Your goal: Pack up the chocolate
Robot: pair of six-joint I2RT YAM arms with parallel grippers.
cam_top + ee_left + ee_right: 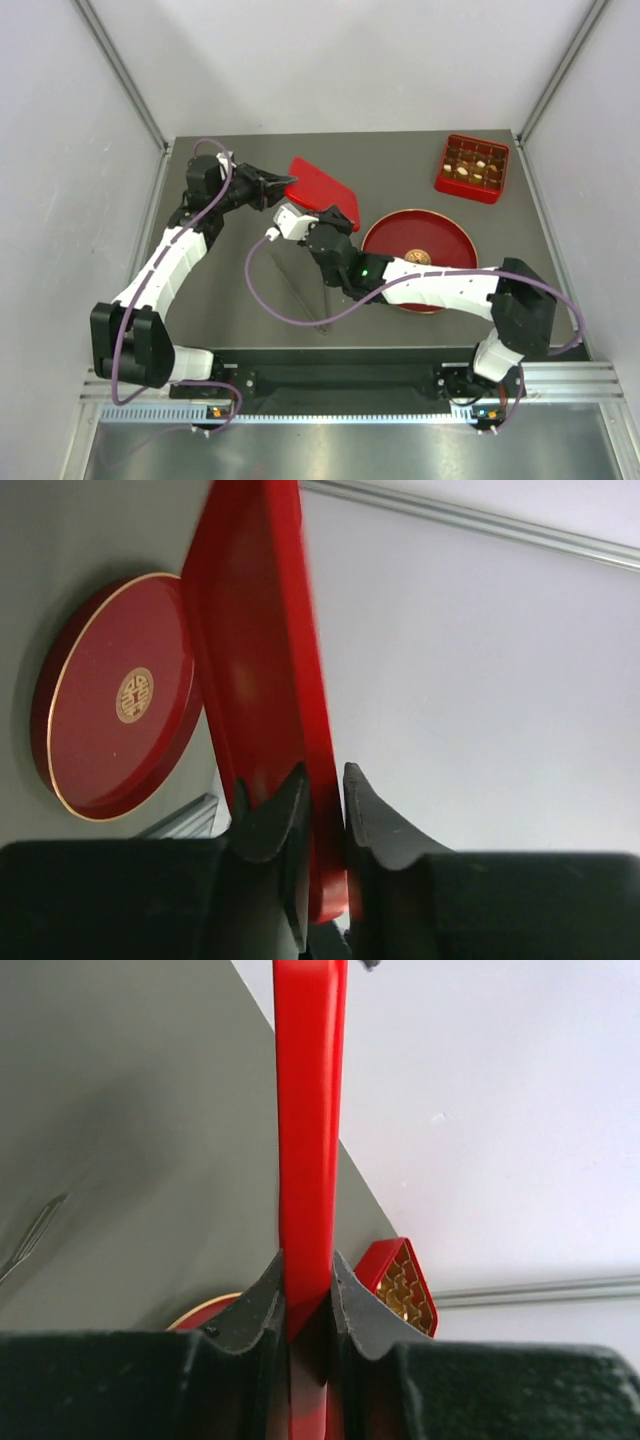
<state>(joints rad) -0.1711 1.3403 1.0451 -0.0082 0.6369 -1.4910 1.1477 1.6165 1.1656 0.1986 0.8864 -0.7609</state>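
Done: chocolate (474,166) in box (468,191), far right corner — left end effector (325,780), right end effector (307,1265) clamp lid (325,188), unfitted.

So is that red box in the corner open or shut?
Open: the box shows chocolate in its compartments from above; the red lid is held apart from it.

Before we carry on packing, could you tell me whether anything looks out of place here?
Yes. The lid is off the table, held tilted in the air between both arms, with the left jaws and the right jaws each closed on an edge of it. The box sits uncovered at the far right corner, well apart from it.
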